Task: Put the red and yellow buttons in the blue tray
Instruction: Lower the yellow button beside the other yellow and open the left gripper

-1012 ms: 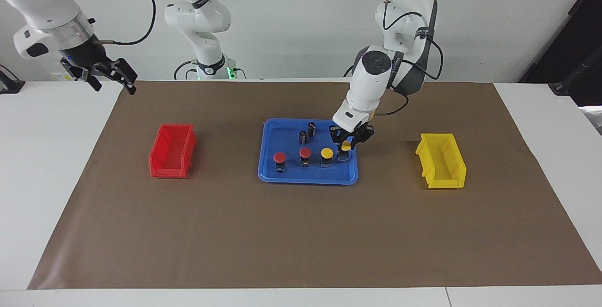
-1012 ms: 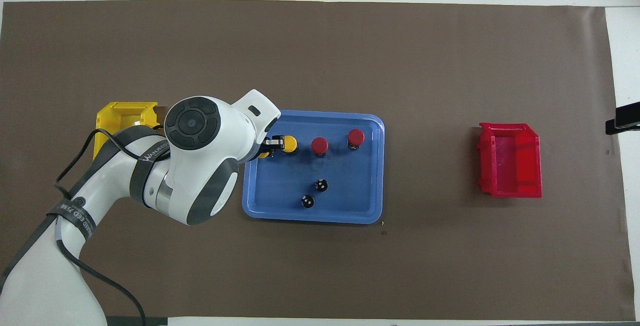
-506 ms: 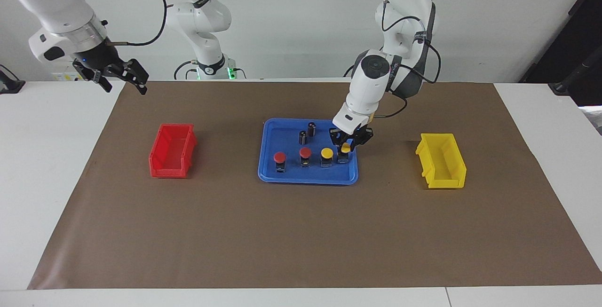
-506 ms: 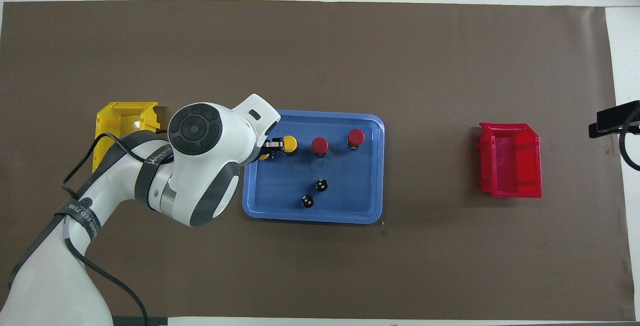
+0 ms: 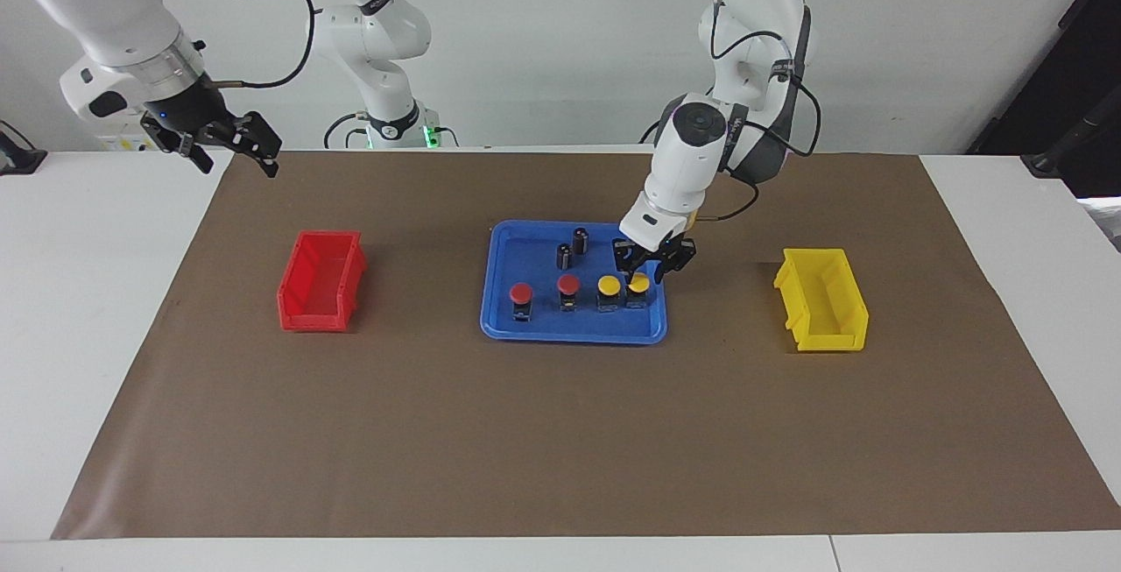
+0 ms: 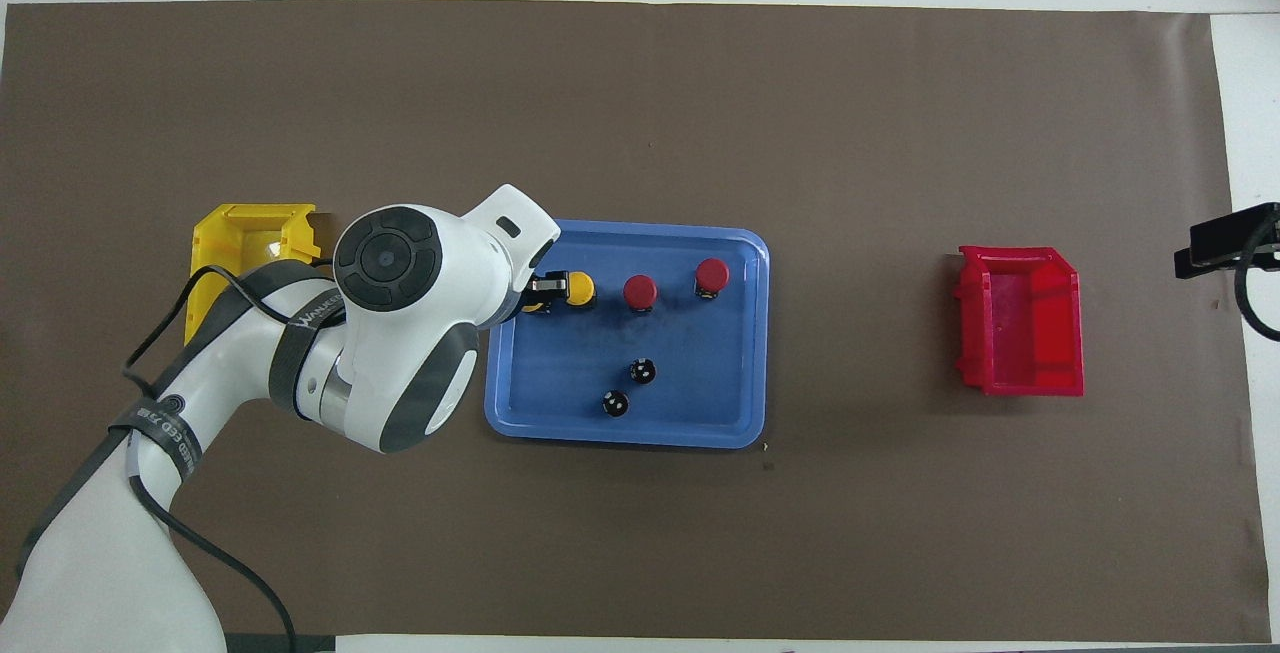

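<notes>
You had all four buttons (image 5: 578, 289) standing in the blue tray (image 5: 504, 327), the left gripper (image 5: 643, 272) over the last yellow button (image 5: 638, 284), whether gripping or released I could not tell, while the right gripper (image 5: 229, 139) waited with fingers spread.

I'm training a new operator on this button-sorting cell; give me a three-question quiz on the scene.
1. True or false: all four buttons stand in the blue tray.
2. How many dark capless cylinders are in the tray?
3. Which is the left gripper over? A) the red bin B) the yellow bin C) the yellow button at the tray's left-arm end

Key: 1 true; 2 two; 3 C. The right gripper waits over the table's edge, away from the tray.
</notes>
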Motion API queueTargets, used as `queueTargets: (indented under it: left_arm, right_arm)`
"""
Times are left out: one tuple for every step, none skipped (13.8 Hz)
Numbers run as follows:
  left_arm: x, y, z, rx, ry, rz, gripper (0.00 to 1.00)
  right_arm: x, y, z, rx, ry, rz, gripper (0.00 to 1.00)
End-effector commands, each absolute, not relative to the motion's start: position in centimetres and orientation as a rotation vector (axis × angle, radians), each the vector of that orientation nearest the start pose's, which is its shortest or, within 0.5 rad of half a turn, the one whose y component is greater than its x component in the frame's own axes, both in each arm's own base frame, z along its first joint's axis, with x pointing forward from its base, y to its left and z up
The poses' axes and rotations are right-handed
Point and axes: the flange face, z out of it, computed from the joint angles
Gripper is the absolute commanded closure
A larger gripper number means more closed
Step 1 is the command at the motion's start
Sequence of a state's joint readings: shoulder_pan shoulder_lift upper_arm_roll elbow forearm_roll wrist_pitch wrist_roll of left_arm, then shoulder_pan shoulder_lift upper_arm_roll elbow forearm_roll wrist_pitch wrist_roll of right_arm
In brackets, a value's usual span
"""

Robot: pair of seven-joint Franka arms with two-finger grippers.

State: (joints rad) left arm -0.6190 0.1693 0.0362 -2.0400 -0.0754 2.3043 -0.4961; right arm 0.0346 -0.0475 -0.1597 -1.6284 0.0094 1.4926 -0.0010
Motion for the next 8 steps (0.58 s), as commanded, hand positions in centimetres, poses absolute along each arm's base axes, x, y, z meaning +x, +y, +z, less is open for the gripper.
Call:
queueTargets:
  left_arm:
    - [49.4,-32.5,37.3,-3.251,0.032,-0.099,0.4]
    - [49.5,-32.6,38.0,-3.253,0.034,-0.1,0.39]
    - [49.5,-32.5,39.1,-3.246,0.033,-0.073,0.39]
    - [49.8,-32.3,40.8,-3.242,0.03,-0.052,0.3]
    - [50.4,-31.6,42.5,-3.227,0.025,-0.005,0.22]
    - [51.1,-30.6,44.1,-3.209,0.012,0.031,0.13]
    - [52.0,-29.2,45.6,-3.194,-0.018,0.064,0.04]
    - [53.0,-27.5,47.3,-3.189,-0.043,0.085,0.0]
  right_arm:
    - [52.4,-7.0,61.8,-3.117,0.152,0.15,0.0]
    - [52.3,-6.9,62.0,-3.117,0.152,0.148,0.0]
    - [52.2,-6.8,62.1,-3.115,0.152,0.152,0.0]
    - [52.0,-6.9,62.1,-3.113,0.156,0.164,0.0]
    - [51.9,-6.9,62.0,-3.112,0.161,0.171,0.0]
    - [51.7,-7.0,61.9,-3.108,0.168,0.202,0.0]
    - [51.5,-7.2,61.9,-3.106,0.167,0.209,0.0]
    - [51.5,-7.5,61.9,-3.106,0.17,0.202,0.0]
